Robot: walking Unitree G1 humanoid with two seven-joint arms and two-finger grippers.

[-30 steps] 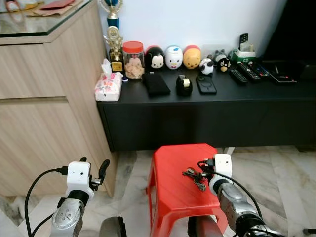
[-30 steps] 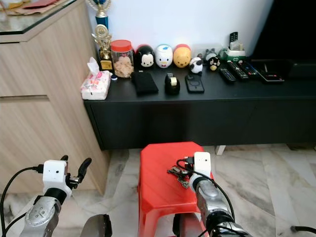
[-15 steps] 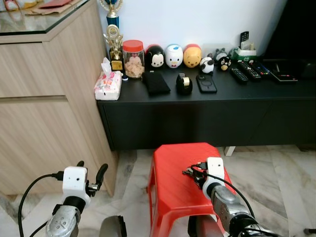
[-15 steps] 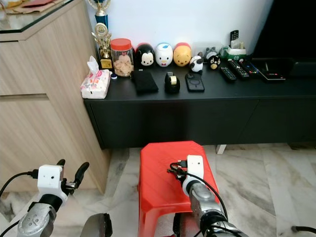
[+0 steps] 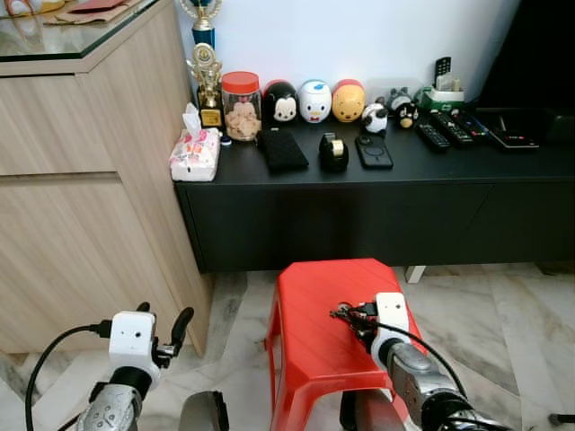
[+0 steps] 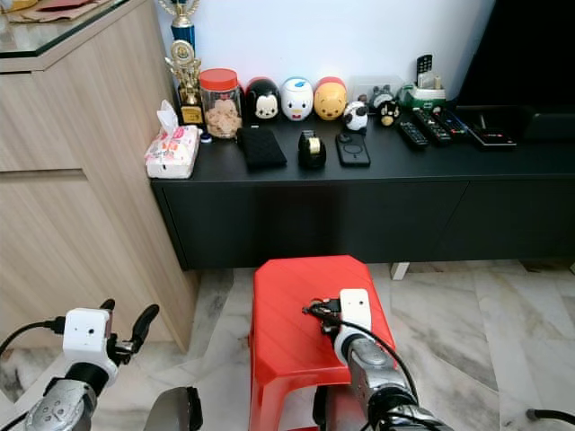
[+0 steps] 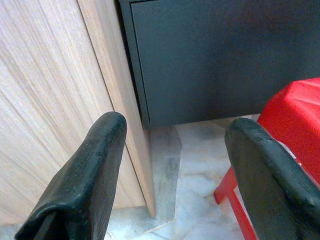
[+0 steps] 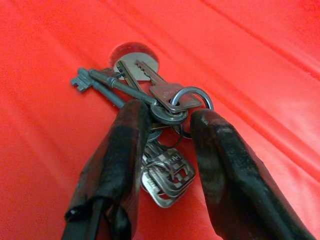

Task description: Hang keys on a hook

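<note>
Right gripper [image 8: 167, 145], its two black fingers [image 8: 117, 150] set either side of a bunch of grey metal keys on a ring [image 8: 150, 107], rests low over the glossy red plastic stool [image 5: 310, 337] at lower centre of the head view. The fingers stand partly open with the key bunch between them, touching it, though a firm grip cannot be confirmed; the keys lie on the stool's top by its round centre hole [image 8: 135, 55]. Left gripper [image 7: 170, 165] hangs at lower left with its fingers spread wide and nothing between them, beside the light wood-grain cabinet [image 5: 81, 206]. Behind the stool, across the middle of the frame, runs a long black low console [image 5: 377, 206]. Along its top sit a pink floral tissue pack [image 5: 195, 154], a red-lidded jar of snacks [image 5: 241, 108], a gold trophy [image 5: 208, 81], rounded cartoon figurines [image 5: 315, 101] and several black remote controls [image 5: 449, 130]. Pale marble floor [image 5: 521, 314] fills the lower right.
</note>
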